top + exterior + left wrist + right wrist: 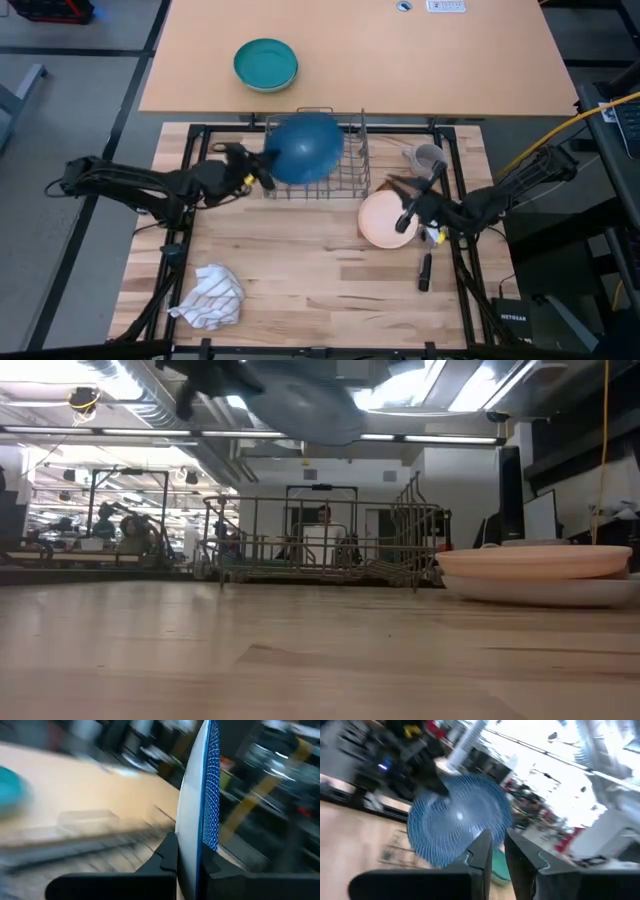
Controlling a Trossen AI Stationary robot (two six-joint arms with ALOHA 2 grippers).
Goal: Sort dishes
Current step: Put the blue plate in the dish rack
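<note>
Overhead, the left gripper (262, 170) pinches the rim of a round blue plate (305, 147), which hangs over a grey wire dish rack (352, 172) at the far side of the light wooden table (300, 260). The right gripper (440, 172) sits above a peach-pink bowl with tan inside (382, 220); whether its fingers are parted I cannot tell from here. A small grey mug (427, 157) stands just beyond that bowl, beside the rack. A crumpled white cloth with dark stripes (210, 296) lies near the front left corner, and a teal-green bowl (266, 64) rests on the tan desk (450, 70) beyond.

Low view: the blue plate (305, 405) floats clear above the wire rack (330, 545), and the peach-pink bowl (535, 562) is nested on a white plate (550, 592) at the right.

Left wrist view: both fingers (167, 857) are clamped on the plate's edge (207, 790), which stands upright.

Right wrist view: the fingers (482, 850) stand slightly apart with nothing between them; the plate's ribbed face (455, 820) shows farther off.
</note>
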